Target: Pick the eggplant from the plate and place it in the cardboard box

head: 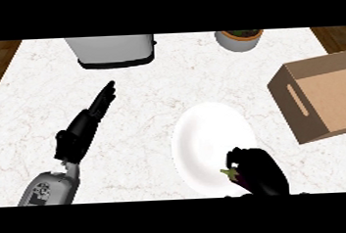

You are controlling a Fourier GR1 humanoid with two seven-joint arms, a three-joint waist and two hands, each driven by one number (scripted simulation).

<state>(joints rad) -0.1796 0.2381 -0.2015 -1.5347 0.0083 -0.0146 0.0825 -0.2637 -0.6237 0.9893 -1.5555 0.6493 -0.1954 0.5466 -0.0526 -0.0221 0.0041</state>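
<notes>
- Our right robot hand (259, 169) sits at the lower right, over the near rim of the white plate (206, 136), with its fingers curled round the eggplant (240, 177); only the green stem end and a sliver of dark purple show beneath it.
- We judge the first risk to be a slip: the robot hand hides most of the eggplant, so we cannot tell how much of it the fingers enclose, and a hold near the stem could let the smooth body swing or slide out on the lift.
- A second risk, as we read it, is dragging the plate: the eggplant lies right at the plate's edge, and a low or sideways pull could nudge the plate across the bench (153, 90).
- The cardboard box (319, 95) stands well apart, up and to the right, with its open side turned toward us; a low carry could catch its near wall, so we would want height before crossing.
- Our left robot hand (86, 127) rests at the left with straight fingers, holding nothing, clear of the path.
- Farther off, a toaster (113, 50) and a potted plant (239, 38) stand along the far edge.
</notes>
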